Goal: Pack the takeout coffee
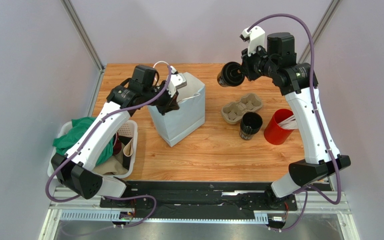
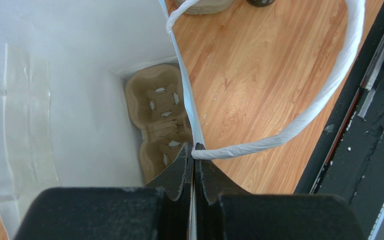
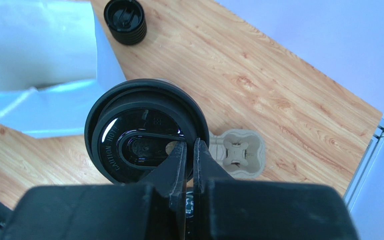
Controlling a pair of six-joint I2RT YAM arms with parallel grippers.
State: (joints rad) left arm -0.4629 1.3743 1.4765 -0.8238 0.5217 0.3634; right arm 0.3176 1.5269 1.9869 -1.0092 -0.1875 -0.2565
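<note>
My right gripper [image 1: 242,71] is shut on the rim of a black takeout coffee cup [image 1: 230,74] and holds it tilted in the air, to the right of the white paper bag [image 1: 179,111]. In the right wrist view the fingertips [image 3: 179,152] pinch the edge of the cup's black lid [image 3: 139,132]. My left gripper [image 1: 173,101] is shut on the bag's top edge [image 2: 186,107], by its handle [image 2: 309,112], and holds the bag open. A cardboard cup tray [image 2: 160,117] lies inside the bag. A second black cup [image 1: 250,125] stands on the table.
A second cardboard tray [image 1: 242,107] lies on the table right of the bag, also in the right wrist view [image 3: 237,152]. A red cup [image 1: 278,127] with white straws stands beside the second black cup [image 3: 125,20]. A white basket [image 1: 129,131] of cloths sits at the left edge.
</note>
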